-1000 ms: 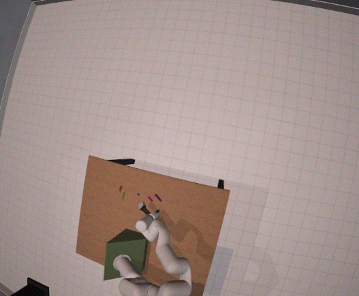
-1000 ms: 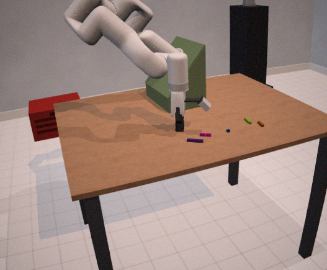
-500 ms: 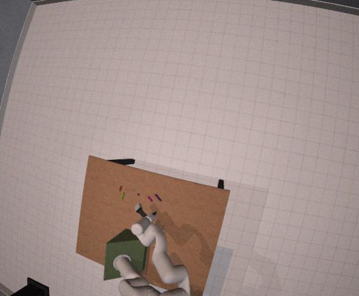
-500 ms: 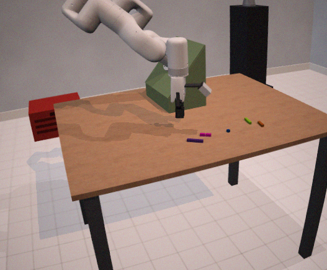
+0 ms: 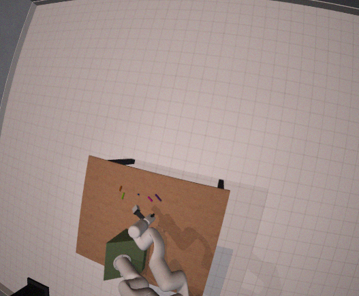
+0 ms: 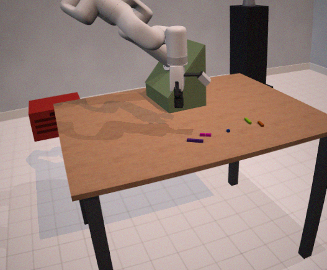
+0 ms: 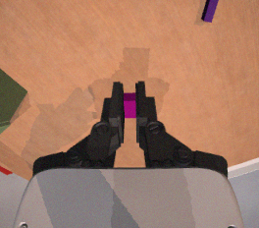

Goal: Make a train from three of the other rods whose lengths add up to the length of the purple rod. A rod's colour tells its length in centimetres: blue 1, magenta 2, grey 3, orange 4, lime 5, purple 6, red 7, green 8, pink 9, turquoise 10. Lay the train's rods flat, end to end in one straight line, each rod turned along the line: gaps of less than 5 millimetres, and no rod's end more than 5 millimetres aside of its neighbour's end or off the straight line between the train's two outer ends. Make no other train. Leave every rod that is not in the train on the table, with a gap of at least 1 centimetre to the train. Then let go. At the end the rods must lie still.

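Fingers clamped on a magenta rod (image 7: 129, 105), held above the table (image 6: 113, 156). Rod looks light, rigid, probably slick; I'd grip mid-length across the short sides. Farther out: second magenta rod (image 6: 205, 134), purple rod (image 6: 195, 140).

Open tabletop ahead, bulky block behind

From the black two-fingered gripper (image 6: 178, 101), bare wooden table (image 6: 113, 156) spreads toward 7 o'clock; the slanted green block (image 6: 194, 90) crowds its 12, small coloured rods lie at 4.
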Motion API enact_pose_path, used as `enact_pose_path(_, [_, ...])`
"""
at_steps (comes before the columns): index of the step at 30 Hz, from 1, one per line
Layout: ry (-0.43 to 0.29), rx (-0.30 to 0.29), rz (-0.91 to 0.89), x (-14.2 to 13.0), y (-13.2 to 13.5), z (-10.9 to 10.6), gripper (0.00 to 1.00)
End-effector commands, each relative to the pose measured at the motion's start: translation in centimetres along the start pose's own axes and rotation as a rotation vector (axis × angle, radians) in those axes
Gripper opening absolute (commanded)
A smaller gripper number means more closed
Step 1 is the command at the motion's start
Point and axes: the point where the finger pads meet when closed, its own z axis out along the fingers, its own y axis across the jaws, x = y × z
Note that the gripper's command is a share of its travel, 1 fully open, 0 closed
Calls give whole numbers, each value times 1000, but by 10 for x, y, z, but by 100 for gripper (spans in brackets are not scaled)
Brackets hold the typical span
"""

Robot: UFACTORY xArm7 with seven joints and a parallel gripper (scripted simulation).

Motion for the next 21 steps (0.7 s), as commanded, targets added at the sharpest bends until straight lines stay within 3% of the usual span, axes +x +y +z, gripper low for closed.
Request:
enact_pose_path(1, [3,-4,0,2,2,-2,4])
enact_pose_path(4, [2,-8,20,34,20,-3,4])
enact_pose_path(7, [1,-8,24,40,23,-3,4])
enact_pose_path(9, [2,-9,40,67,34,-4,4])
enact_pose_path(18, [3,-4,80,136,46,-3,4])
enact_pose_path(21, [4,-3,85,143,47,-3,4])
